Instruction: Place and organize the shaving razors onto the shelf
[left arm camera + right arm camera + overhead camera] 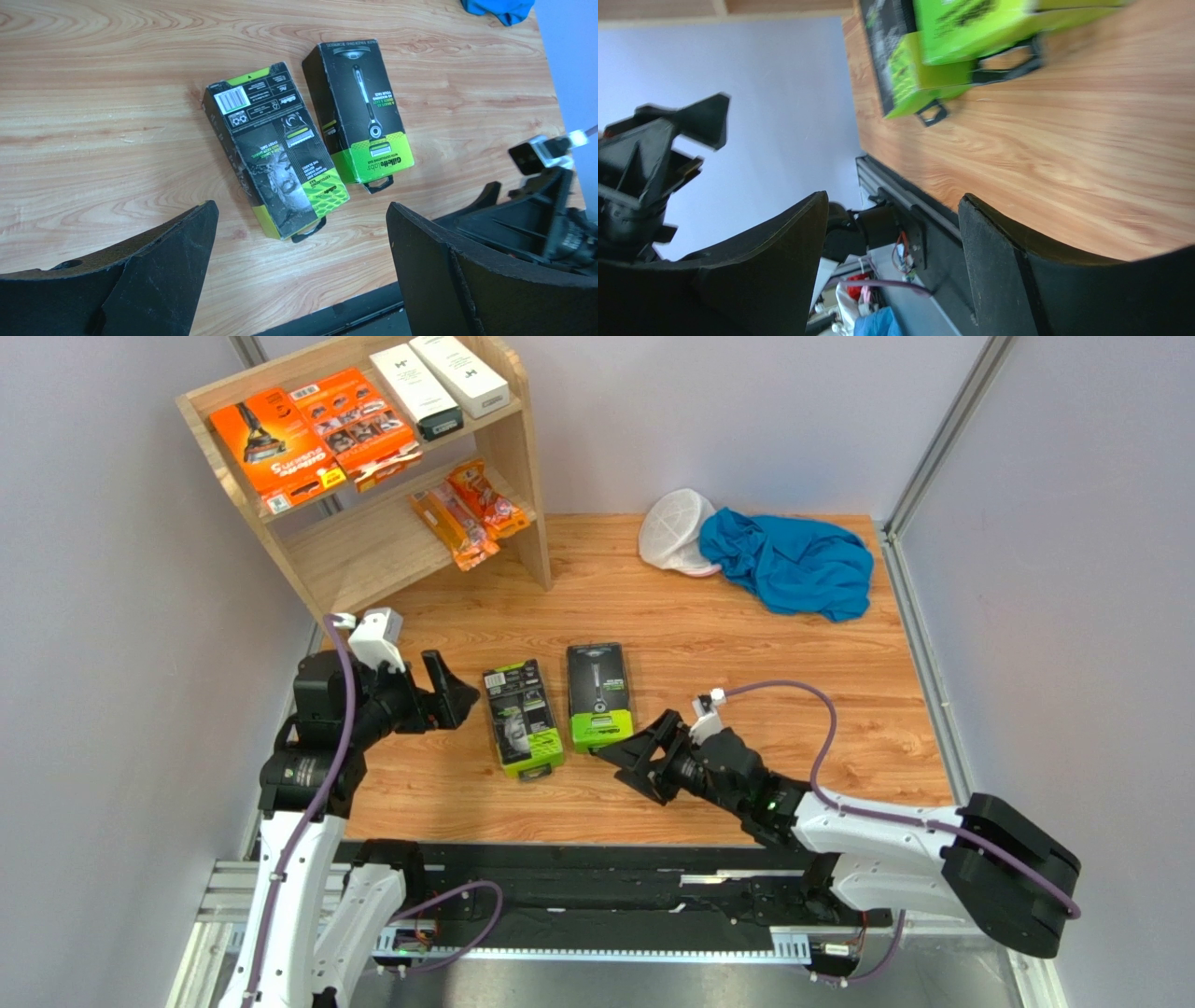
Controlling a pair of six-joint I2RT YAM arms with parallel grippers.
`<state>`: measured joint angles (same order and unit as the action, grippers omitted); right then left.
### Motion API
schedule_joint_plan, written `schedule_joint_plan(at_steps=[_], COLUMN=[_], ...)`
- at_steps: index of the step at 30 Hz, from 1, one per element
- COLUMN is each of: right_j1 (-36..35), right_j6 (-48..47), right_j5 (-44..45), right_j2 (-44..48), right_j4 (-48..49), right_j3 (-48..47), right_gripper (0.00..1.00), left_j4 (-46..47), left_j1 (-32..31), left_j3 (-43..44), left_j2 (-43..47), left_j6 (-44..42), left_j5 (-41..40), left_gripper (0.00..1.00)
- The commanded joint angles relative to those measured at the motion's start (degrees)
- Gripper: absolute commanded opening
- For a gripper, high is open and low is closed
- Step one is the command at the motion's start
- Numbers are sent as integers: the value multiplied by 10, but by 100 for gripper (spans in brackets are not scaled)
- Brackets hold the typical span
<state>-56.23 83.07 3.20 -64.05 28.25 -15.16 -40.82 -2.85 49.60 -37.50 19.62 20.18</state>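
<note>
Green-black razor packs (522, 717) on tabletop (786, 665)

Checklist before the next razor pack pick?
1. Left gripper, fingers open and empty: ok.
2. Right gripper, fingers apart with nothing between: ok.
3. Left black-and-lime-green razor pack and right black-and-lime-green razor pack flat on the wooden table, uncovered: ok.
4. Gap between the two packs wide enough for a finger: cannot tell.
5. Bare space on the light-wood shelf, lower tier, left of the small orange packets: ok.
6. All razors shelved: not ok.
</note>
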Motion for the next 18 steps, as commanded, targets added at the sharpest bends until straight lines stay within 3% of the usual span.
schedule_joint_plan(at_steps=[1, 3, 5, 7, 12, 18], right_j1=[-4, -5, -5, -4, -4, -7], right_j6=[59, 57, 57, 68, 99, 110], right_j5=[73, 74, 74, 79, 95, 80], right_j2=[-68, -101, -159, -210, -437, -485], right_j4=[169, 211, 265, 317, 586, 582], right_j3=[65, 66, 61, 61, 49, 11], right_gripper=[72, 71, 62, 59, 52, 49], left_j4=[22, 24, 26, 27, 32, 36], left_j1=[4, 4, 4, 4, 4, 4], left_j3=[1, 0, 1, 1, -5, -11], left_j2=[9, 11, 11, 10, 15, 22], left_j6=[6, 7, 8, 12, 23, 26], left_j5=[14, 18, 19, 20, 32, 42], left_gripper=[99, 99, 99, 99, 99, 99])
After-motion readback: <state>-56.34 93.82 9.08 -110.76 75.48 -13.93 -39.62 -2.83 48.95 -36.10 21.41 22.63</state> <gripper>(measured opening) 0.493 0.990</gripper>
